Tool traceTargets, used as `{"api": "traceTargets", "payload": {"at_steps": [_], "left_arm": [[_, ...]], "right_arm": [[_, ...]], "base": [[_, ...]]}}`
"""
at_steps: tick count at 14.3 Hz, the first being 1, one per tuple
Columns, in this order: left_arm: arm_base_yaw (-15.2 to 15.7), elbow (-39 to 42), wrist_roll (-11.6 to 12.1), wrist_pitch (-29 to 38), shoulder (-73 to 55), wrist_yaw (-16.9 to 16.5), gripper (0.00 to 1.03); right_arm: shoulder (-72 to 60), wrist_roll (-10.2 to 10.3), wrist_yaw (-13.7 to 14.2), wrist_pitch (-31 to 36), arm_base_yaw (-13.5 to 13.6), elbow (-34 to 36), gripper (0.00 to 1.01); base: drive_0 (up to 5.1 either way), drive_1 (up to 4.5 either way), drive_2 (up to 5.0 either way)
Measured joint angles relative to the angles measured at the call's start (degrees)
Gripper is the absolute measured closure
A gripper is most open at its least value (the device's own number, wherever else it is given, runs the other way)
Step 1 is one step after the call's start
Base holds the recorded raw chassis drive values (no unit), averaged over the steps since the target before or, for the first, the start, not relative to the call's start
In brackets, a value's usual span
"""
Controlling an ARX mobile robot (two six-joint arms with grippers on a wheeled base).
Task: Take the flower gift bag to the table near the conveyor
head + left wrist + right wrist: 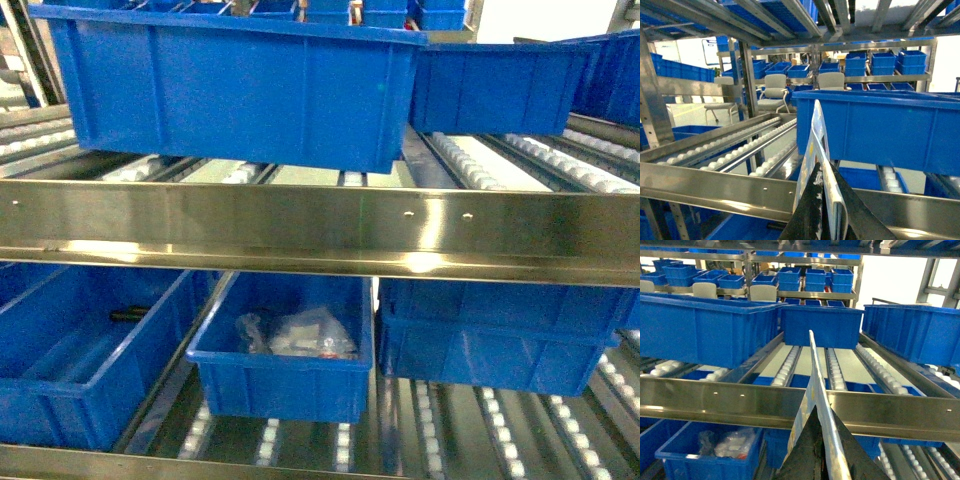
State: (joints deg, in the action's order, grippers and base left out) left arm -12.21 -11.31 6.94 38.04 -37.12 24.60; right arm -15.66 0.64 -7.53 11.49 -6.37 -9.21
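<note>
Head view: conveyor (320, 225) with blue bins (240, 85); no gripper visible. Left wrist view: left gripper (826, 210), jaws clenched on the upright edge of the flower gift bag (816, 150). Right wrist view: right gripper (821, 450) likewise grasps the bag's edge, before the conveyor rail.

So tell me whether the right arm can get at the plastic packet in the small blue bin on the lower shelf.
Probably not as things stand. The right claw is shut on the gift bag, and the steel rail runs across in front, above the bin holding the packet.
</note>
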Motion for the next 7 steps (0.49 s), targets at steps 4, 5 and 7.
{"api": "traceTargets", "payload": {"at_steps": [4, 5, 7], "left_arm": [[0.00, 0.00, 0.00, 0.13, 0.07, 0.02, 1.01], [0.00, 0.00, 0.00, 0.15, 0.11, 0.00, 1.01], [0.04, 0.00, 0.00, 0.15, 0.11, 0.02, 1.01]], "right_arm": [[0.02, 0.00, 0.00, 0.07, 0.00, 0.00, 0.99], [0.02, 0.00, 0.00, 0.26, 0.00, 0.00, 0.99], [0.02, 0.00, 0.00, 0.15, 0.00, 0.00, 0.99]], "base": [[-4.9, 1.91, 2.9], [-5.0, 2.40, 2.4], [-5.0, 2.40, 2.4]]}}
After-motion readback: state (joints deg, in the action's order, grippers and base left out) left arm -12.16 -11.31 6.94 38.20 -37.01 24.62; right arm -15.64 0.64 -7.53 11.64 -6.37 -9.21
